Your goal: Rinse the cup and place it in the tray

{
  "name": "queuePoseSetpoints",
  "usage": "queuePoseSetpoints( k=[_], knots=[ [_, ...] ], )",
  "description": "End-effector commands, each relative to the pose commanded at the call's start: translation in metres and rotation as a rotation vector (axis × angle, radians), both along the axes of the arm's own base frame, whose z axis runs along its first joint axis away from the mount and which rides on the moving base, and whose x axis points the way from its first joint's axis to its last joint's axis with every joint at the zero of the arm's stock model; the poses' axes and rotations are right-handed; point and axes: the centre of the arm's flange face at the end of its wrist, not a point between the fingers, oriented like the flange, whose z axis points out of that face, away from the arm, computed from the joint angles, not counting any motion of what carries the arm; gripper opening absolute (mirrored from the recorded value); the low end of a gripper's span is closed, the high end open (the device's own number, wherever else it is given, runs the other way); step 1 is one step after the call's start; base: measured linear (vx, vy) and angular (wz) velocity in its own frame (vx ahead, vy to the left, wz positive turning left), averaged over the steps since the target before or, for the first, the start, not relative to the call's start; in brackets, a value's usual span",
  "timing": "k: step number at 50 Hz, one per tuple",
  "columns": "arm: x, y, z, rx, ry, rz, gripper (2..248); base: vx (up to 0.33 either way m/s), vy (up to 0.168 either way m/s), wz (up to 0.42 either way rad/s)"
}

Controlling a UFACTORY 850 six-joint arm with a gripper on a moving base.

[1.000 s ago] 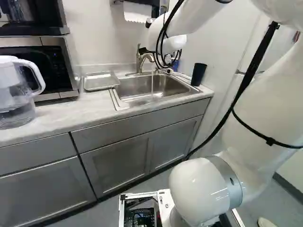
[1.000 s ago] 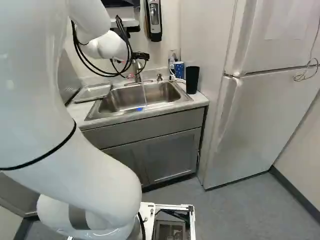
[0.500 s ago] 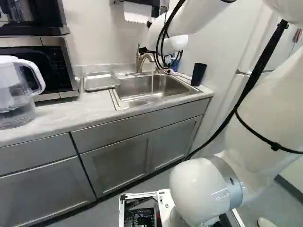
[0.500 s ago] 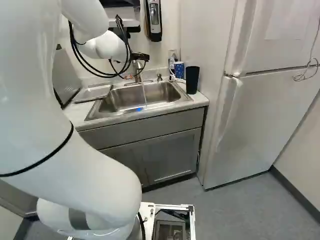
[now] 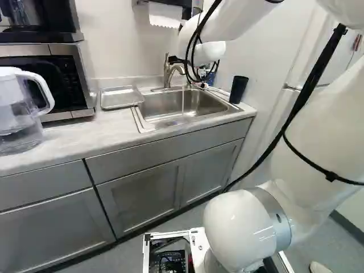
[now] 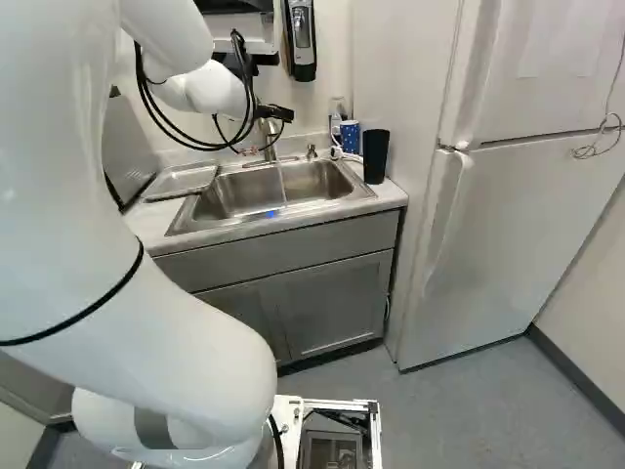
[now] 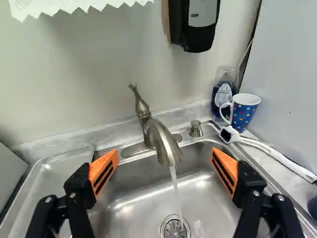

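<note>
Gripper (image 7: 164, 166) was wide open with nothing in it, over the sink (image 7: 202, 192) with the tap (image 7: 161, 141) running. What mattered was that the dotted mug (image 7: 244, 114) (my guess at what needed rinsing, though a black tumbler (image 6: 375, 156) stood nearby too) sat upright beyond the basin's back corner, ahead and off toward the fridge (image 6: 527, 215), handle facing tapward, scrub brush (image 7: 280, 156) just in front.

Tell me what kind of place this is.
Probably a small kitchen or break room: there's a sink with running water, a microwave and a fridge.
</note>
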Motion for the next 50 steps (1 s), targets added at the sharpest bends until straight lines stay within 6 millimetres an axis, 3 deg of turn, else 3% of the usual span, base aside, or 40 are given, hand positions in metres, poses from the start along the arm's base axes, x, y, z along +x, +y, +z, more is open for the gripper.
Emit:
queuePoseSetpoints(
  k=[50],
  knots=[
    [-0.016, -0.005, -0.005, 0.085, 0.06, -0.049, 247, 0.0, 0.0, 0.0]
  ],
)
